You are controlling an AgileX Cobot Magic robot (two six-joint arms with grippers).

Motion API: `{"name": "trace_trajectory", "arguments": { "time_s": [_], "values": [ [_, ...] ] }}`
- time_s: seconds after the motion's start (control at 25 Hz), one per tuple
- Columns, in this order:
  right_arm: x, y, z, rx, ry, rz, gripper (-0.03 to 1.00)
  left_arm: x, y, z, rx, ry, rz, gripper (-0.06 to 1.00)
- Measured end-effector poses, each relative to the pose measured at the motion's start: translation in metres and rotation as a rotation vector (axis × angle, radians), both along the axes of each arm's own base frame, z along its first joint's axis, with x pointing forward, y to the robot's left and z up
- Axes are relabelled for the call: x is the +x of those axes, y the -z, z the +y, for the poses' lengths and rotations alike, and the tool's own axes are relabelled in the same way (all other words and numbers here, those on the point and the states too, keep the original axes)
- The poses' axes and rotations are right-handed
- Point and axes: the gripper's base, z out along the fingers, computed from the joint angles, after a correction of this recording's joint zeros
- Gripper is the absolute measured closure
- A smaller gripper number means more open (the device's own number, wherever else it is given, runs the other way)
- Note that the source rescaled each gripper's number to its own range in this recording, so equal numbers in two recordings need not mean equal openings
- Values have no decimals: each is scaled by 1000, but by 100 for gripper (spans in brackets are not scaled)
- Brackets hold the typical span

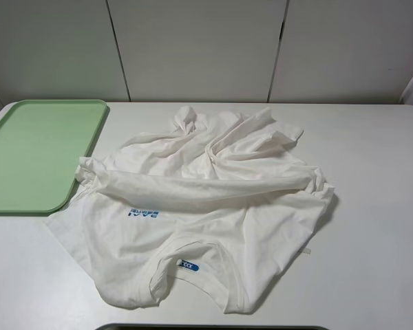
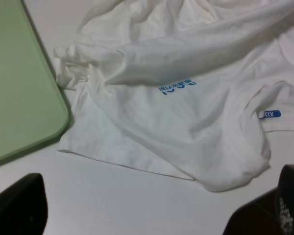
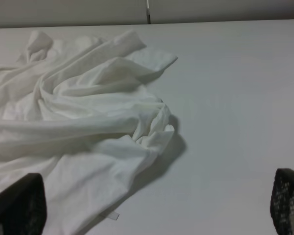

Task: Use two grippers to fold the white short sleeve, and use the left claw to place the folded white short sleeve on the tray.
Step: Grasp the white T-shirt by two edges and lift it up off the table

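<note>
On the table (image 1: pixel 372 275), the crumpled white cotton T-shirt (image 1: pixel 206 206) awaits folding beside the flat pale-green plastic tray (image 1: pixel 34 155), so the black left gripper (image 2: pixel 147 215) and right gripper (image 3: pixel 152 210) hang wide open, empty.

Left tool (image 2: pixel 147 208), right tool (image 3: pixel 152 203): black, dotted pads (image 3: pixel 286 203).

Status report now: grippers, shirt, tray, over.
Left gripper and right gripper open, touching nothing. Shirt crumpled, not folded, beside tray. Nothing seen in the way.
</note>
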Motion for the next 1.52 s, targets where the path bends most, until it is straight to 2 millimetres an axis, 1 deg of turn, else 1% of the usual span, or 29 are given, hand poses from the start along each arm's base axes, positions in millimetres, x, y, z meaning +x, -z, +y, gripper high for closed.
{"name": "trace_trajectory", "arguments": {
  "time_s": [1.32, 1.52],
  "values": [
    [0, 0, 1, 7, -17, 0, -3, 0, 0, 0, 0, 0, 0, 2],
    [0, -2, 5, 54, -45, -18, -3, 0, 0, -1, -13, 10, 2, 2]
  ]
}}
